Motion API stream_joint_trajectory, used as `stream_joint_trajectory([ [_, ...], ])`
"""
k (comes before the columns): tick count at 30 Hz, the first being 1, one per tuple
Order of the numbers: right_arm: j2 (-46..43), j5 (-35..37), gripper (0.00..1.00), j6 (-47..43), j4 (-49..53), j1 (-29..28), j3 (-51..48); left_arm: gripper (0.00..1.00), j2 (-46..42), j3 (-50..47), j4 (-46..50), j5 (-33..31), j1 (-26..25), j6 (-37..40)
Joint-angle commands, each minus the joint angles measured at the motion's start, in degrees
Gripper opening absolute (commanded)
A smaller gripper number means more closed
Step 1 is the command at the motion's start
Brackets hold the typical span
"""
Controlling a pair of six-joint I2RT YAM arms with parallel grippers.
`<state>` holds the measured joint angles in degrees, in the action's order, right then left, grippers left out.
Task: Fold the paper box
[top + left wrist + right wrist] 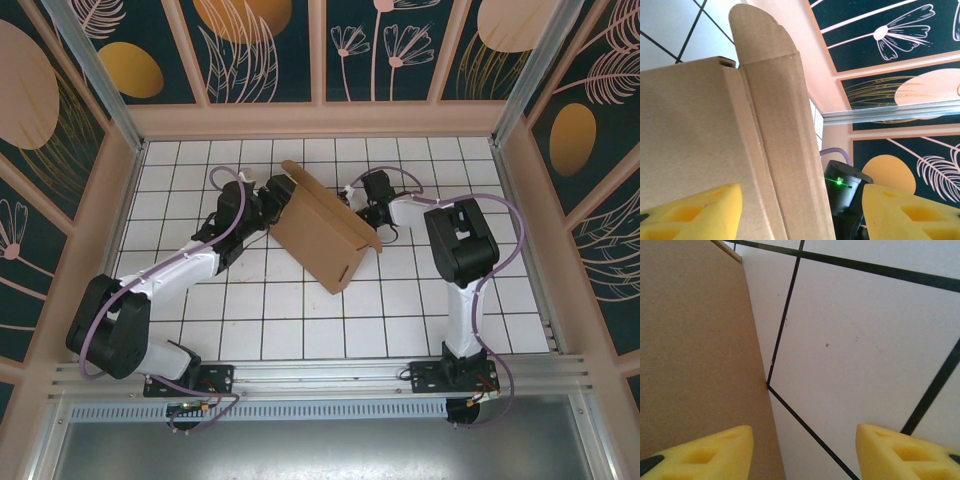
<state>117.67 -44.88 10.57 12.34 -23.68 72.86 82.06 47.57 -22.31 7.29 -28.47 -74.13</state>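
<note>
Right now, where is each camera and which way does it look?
Top: above, behind the left arm and right arm, looking down on them and the box.
Left wrist: on the left arm, facing box flap and wall; left fingers show.
Right wrist: on the right arm, facing box and tiles; right fingers show.
All share the box.

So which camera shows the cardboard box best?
The top external view: the whole paper box sits in frame. The left wrist view gives a close wall and rounded tab; the right wrist view, one plain panel.

Matt cardboard paper box (322,232), smooth tiled table (300,320)
</note>
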Motion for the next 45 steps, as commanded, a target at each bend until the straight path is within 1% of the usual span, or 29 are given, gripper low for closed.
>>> stream_joint_trajectory([
  [1,-1.15,1.20,0.56,-2.11,2.64,-0.09,1.80,0.64,-1.34,-0.77,0.78,0.94,0.10,1.05],
  [7,-6.29,3.39,0.56,-2.84,1.99,-0.53,0.96,0.65,-6.75,-5.55,-0.47,-0.24,0.08,3.86],
  [9,-7.47,3.24,0.56,-3.13,2.17,-0.90,1.17,0.65,-8.19,-7.00,-0.11,-0.22,0.08,5.29],
  [11,-8.21,2.01,0.56,-3.10,2.34,-1.34,1.68,0.63,-9.04,-10.16,-0.91,1.14,-0.03,5.60],
  [12,-8.39,0.89,0.55,-2.93,2.30,-1.53,1.76,0.61,-9.61,-12.37,-0.72,1.73,-0.10,6.65],
  [14,-8.43,-2.13,0.56,-2.05,1.16,-2.01,1.47,0.57,-10.93,-15.67,4.15,-1.11,-0.04,8.84],
  [16,-7.89,-3.52,0.55,-1.48,0.59,-2.84,1.61,0.53,-12.43,-20.88,5.12,-2.89,0.17,9.71],
  [19,-7.66,-3.08,0.55,-1.13,0.40,-4.21,1.93,0.48,-14.84,-26.65,4.66,-3.76,0.98,8.35],
  [23,-9.14,-3.56,0.55,0.17,-1.34,-5.01,1.65,0.43,-18.46,-30.40,4.22,-4.72,1.27,6.70],
  [26,-9.33,-2.45,0.55,-1.10,1.54,-6.14,4.66,0.38,-18.37,-30.60,4.60,-3.49,1.31,7.01],
  [29,-7.53,-1.43,0.55,-3.03,5.44,-7.22,8.58,0.35,-16.72,-30.20,1.74,-0.44,1.22,7.57],
  [31,-5.79,-0.19,0.56,-4.59,7.99,-7.34,11.06,0.33,-15.01,-28.25,2.73,1.58,1.00,8.97],
  [36,-1.78,1.32,0.56,-7.40,11.84,-7.34,14.76,0.32,-13.94,-23.85,6.62,4.69,-1.07,13.47],
  [39,0.26,1.73,0.56,-8.41,12.77,-7.34,16.66,0.31,-13.95,-21.61,8.76,5.35,-2.66,15.70],
  [41,1.88,1.56,0.56,-8.95,13.66,-8.57,18.45,0.31,-13.62,-20.24,10.28,5.45,-3.64,17.43],
  [45,3.88,2.51,0.56,-10.69,15.52,-10.19,21.96,0.30,-12.13,-19.31,11.48,6.80,-4.00,19.36],
])
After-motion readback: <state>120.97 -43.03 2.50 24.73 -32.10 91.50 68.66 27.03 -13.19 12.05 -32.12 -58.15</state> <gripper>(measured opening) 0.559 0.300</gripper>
